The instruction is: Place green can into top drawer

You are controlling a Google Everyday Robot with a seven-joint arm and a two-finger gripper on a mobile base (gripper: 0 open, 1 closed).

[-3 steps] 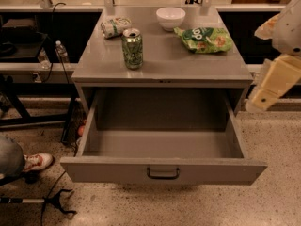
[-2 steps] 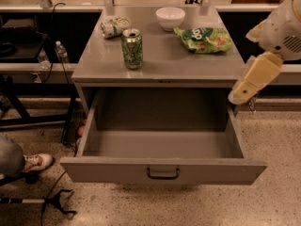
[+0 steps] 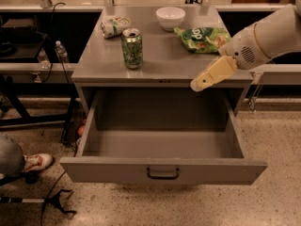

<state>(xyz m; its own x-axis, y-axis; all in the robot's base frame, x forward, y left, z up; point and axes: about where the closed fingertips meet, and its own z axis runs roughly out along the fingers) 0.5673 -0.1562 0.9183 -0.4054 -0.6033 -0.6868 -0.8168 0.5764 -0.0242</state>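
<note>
Camera view: claw [image 3: 197, 84], open or closed I cannot tell, hangs at the surface's [image 3: 162, 58] five o'clock; sweeping carelessly toward ten o'clock could topple the green can [image 3: 132, 48].

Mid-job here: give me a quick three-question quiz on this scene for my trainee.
1. True or false: the top drawer is open, and the green can stands upright on the cabinet top.
2. The pincer is: A) inside the bowl; B) by the cabinet's front edge, right of the can, apart from it; C) clamped on the can.
3. What lies just behind the can?
Key: 1 true; 2 B; 3 the crushed can.
</note>
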